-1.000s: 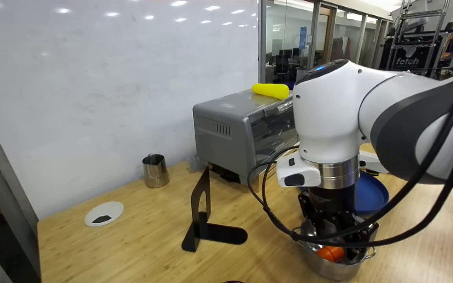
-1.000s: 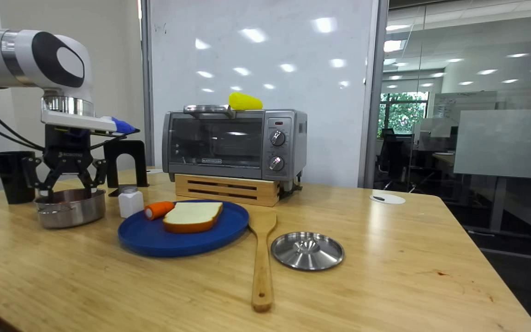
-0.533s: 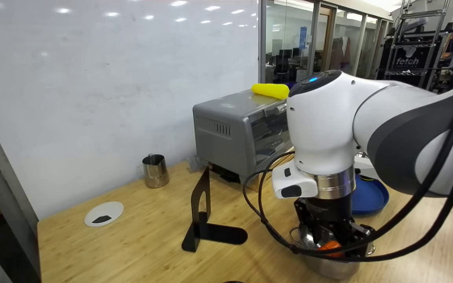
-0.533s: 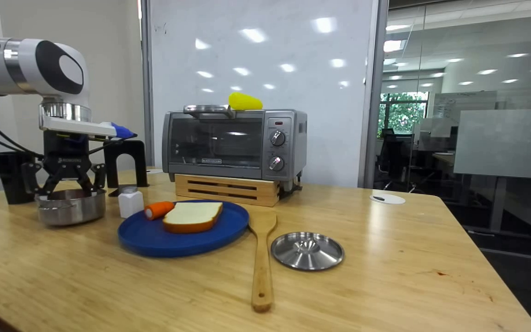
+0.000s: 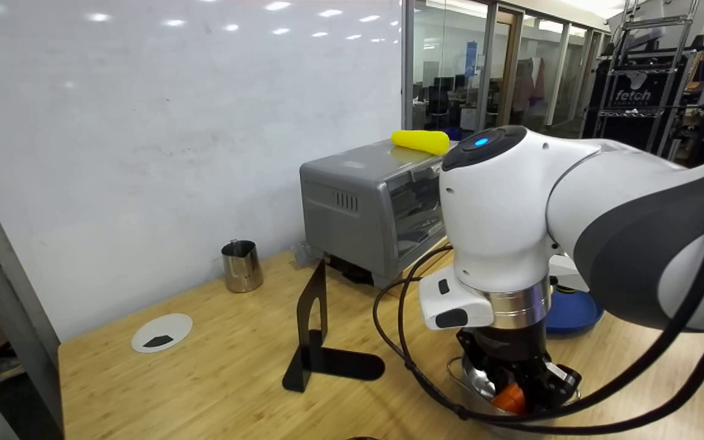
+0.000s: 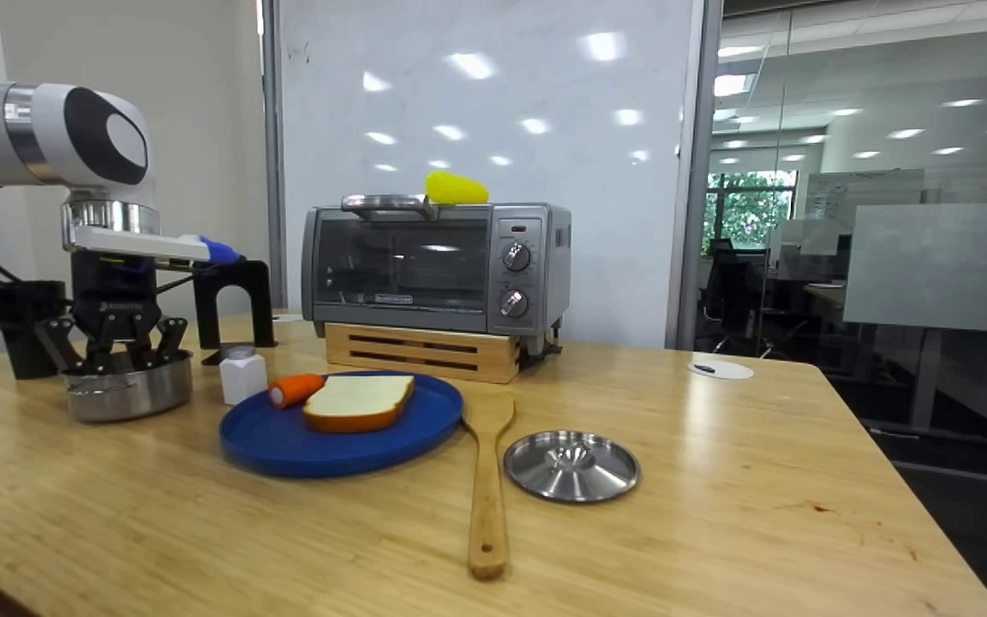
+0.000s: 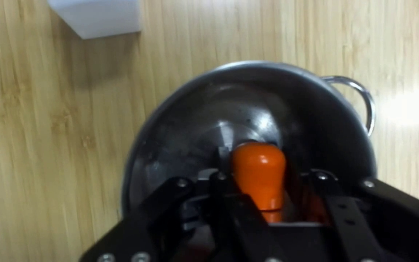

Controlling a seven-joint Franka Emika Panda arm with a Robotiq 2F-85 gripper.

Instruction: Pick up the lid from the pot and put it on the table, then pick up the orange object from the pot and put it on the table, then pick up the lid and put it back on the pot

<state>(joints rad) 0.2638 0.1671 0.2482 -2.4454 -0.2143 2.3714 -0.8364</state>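
The shiny steel pot stands on the wooden table, uncovered; it also shows in the wrist view. The domed steel lid lies knob up on the table, right of a wooden spatula; the arm hides it in an exterior view. My gripper reaches down into the pot, slightly tilted. Its fingers are drawn in on both sides of the orange object and look closed on it, though blurred. The orange object is still within the pot; its lower end is hidden by the gripper.
A blue plate holds another orange carrot-like item and a bread slice. A white bottle stands close to the pot. Black cup, black bookend and toaster oven stand around. The spatula lies beside the plate.
The arm has come lower and shifted slightly. The gripper has tilted, and its fingers have come closer together around the orange object inside the pot. The lid and plate have not moved.
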